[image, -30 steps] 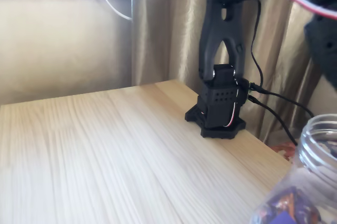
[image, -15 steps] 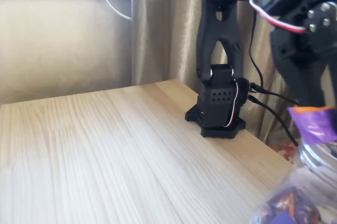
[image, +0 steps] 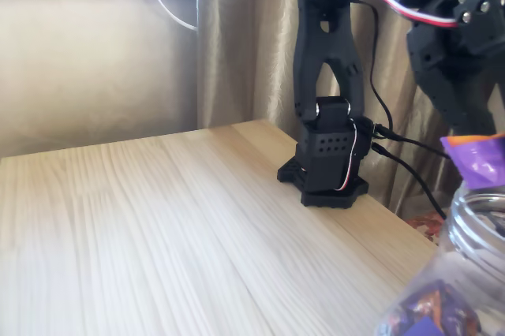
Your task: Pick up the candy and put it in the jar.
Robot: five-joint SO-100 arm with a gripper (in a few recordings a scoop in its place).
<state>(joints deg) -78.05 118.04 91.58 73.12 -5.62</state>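
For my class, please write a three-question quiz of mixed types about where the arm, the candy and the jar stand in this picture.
1. True or false: the candy lies flat on the wooden table.
2. Multiple choice: the jar stands at the picture's (a) lower right, (b) upper left, (c) centre.
3. Short answer: what shows through the jar's clear wall?

Key
1. False; it hangs at the gripper, just above the jar's ribbed neck.
2. a
3. Purple-wrapped sweets.
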